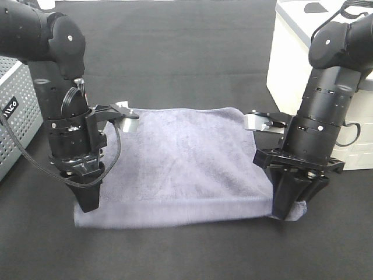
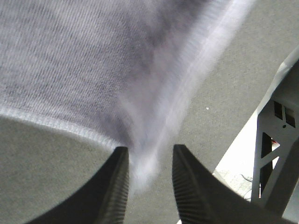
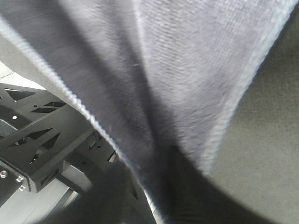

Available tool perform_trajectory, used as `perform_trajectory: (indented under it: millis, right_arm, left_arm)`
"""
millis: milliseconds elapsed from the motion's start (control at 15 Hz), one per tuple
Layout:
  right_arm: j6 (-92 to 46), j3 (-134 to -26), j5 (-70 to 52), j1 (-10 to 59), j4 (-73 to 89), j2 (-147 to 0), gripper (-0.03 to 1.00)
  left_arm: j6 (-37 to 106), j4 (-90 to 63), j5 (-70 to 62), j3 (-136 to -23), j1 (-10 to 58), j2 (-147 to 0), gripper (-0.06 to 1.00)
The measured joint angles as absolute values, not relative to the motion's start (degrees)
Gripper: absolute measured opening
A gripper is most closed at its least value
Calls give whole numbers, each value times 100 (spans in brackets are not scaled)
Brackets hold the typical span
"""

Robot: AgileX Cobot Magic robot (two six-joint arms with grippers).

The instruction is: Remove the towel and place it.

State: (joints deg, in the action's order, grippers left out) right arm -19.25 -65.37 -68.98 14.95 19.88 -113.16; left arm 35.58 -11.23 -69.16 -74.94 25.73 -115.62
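The grey-blue towel (image 1: 186, 163) lies spread on the black table, its near edge slightly raised. My left gripper (image 1: 88, 201) points down at the towel's near-left corner. In the left wrist view the towel (image 2: 93, 60) bunches to a point between the two dark fingers (image 2: 117, 186), so the left gripper (image 2: 147, 182) is shut on that corner. My right gripper (image 1: 285, 207) points down at the near-right corner, with a bit of cloth bulging beside it. In the right wrist view the towel (image 3: 196, 70) fills the frame in folds that converge low down. Its fingers are hidden there.
A white box-like unit (image 1: 303, 46) stands at the back right, close behind the right arm. A grey perforated metal case (image 1: 11, 116) sits at the left edge. A black cloth (image 1: 175, 46) covers the table.
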Motion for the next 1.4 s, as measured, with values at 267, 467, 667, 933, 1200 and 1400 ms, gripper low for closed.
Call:
perform_trajectory:
  millis: [267,467,667,933,1200,1400]
  right_arm:
    - [-1753,-6537,-6898,1495,2017,-11316,65]
    - [-1473,-6537,-6898,1495,2028,-11316,67]
    - [-1243,-6537,-6904,1495,2028,-11075,67]
    - [-1209,-6532,-6916,1495,2028,-9992,67]
    - [-1071,-6532,-6921,1495,2028,-8440,67]
    - [-1060,-6532,-6927,1495,2028,-7821,67]
  left_arm:
    - [3174,-940,-6921,-7443,2573,-11562,32]
    - [2934,-688,-6921,-7443,2573,-11562,32]
    - [2555,-642,-6921,-7443,2573,-11562,32]
    - [2813,-590,-6916,-7282,2573,-11551,32]
    - [3123,-464,-6056,-6583,2687,-11528,38]
    - [3123,-372,-5065,-6583,3111,-11528,39]
